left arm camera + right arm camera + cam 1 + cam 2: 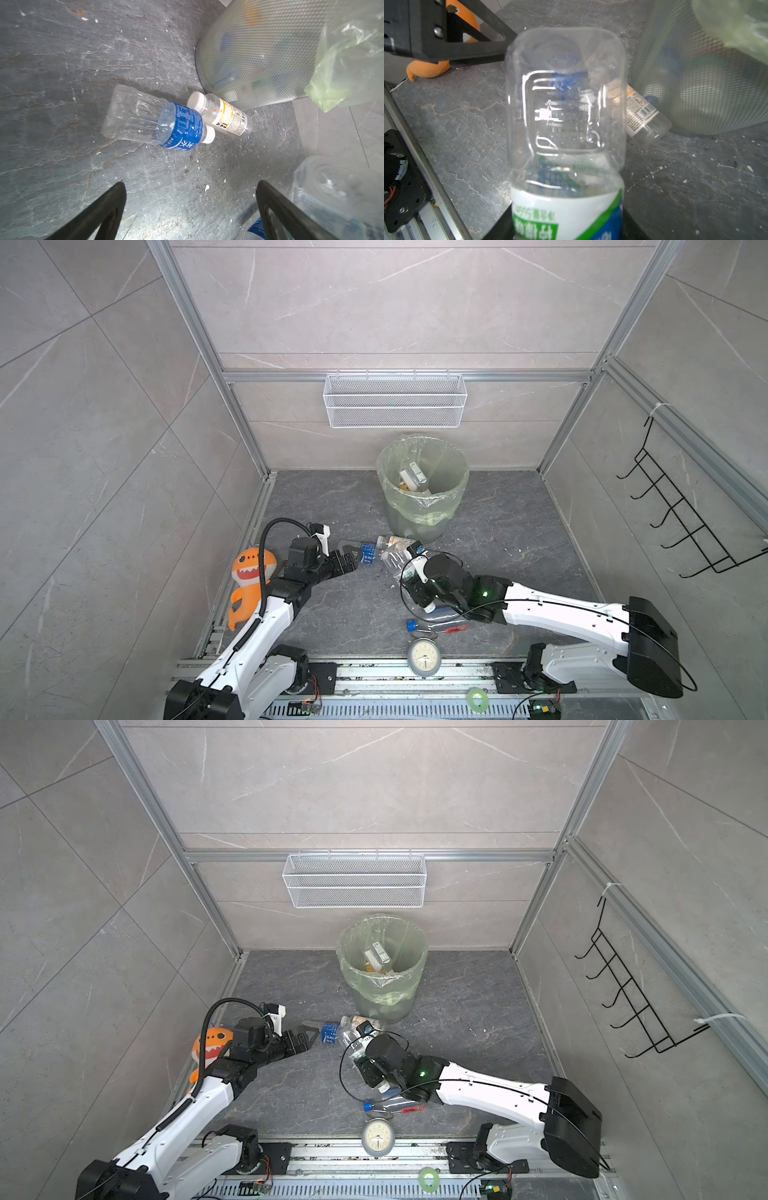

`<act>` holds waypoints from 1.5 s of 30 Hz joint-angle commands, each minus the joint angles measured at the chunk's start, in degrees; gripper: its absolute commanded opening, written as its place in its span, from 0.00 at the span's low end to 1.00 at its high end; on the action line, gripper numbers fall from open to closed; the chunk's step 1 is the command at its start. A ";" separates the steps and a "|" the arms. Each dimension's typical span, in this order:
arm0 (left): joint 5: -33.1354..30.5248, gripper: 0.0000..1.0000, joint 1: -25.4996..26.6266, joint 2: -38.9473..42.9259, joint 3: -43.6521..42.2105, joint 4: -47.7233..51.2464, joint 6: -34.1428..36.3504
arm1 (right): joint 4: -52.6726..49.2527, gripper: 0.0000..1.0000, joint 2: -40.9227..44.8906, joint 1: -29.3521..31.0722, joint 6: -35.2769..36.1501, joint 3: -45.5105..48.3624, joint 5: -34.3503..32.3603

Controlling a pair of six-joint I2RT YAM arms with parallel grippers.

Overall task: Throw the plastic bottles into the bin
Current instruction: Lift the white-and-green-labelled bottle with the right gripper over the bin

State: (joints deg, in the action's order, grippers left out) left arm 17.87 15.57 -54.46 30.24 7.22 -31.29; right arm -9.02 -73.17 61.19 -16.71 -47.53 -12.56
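Green-labelled bottle (566, 124) fills the right wrist view, base outward. The right jaws are closed on its label end, with their tips cut off at the bottom edge. The left jaws are wide apart and empty, aimed at the blue-labelled bottle (153, 122), which lies on the dark surface (62, 62). Its cap end rests against the white-capped bottle (224, 114). Both lie at the foot of the bin (401, 529), centre of both top views. A red-labelled bottle (440, 628) lies lower centre, just above the alarm clock (424, 657).

Risks:
- The thin clear wall may buckle and slip on the lift.
- The long body may snag the bag (419, 512) folded over the rim.
- The arms work close together and could clash.
- The left jaws may nudge their target into a roll.

Unclear:
- Another bottle (440, 612) under the right forearm is mostly hidden.
- The bin's contents are blurred through the mesh.
- The bottle count is uncertain.
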 commanded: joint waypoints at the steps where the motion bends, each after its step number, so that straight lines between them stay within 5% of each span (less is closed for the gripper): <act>1: -2.39 1.00 2.47 -0.66 1.28 -1.49 2.19 | 2.25 0.56 3.41 0.33 0.37 2.09 -3.00; 19: -8.19 1.00 11.48 -5.00 5.38 -1.03 4.65 | -3.34 0.58 25.98 0.34 0.43 10.26 -17.27; 32: -8.72 1.00 13.14 -7.82 6.78 -1.68 4.75 | -7.10 0.58 33.81 0.38 1.67 8.25 -21.68; 37: -8.67 1.00 13.26 -8.18 6.50 -2.19 4.57 | -8.98 0.58 27.86 0.30 4.70 -1.75 -23.76; 45: -8.55 1.00 13.25 -7.43 5.88 -2.38 4.53 | -14.30 0.58 5.03 -6.74 12.56 -34.96 -21.83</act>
State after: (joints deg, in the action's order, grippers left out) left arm 9.32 28.62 -62.57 34.94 7.16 -28.23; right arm -21.04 -62.41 58.00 -7.79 -73.14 -35.53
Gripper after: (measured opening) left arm 0.998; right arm 0.575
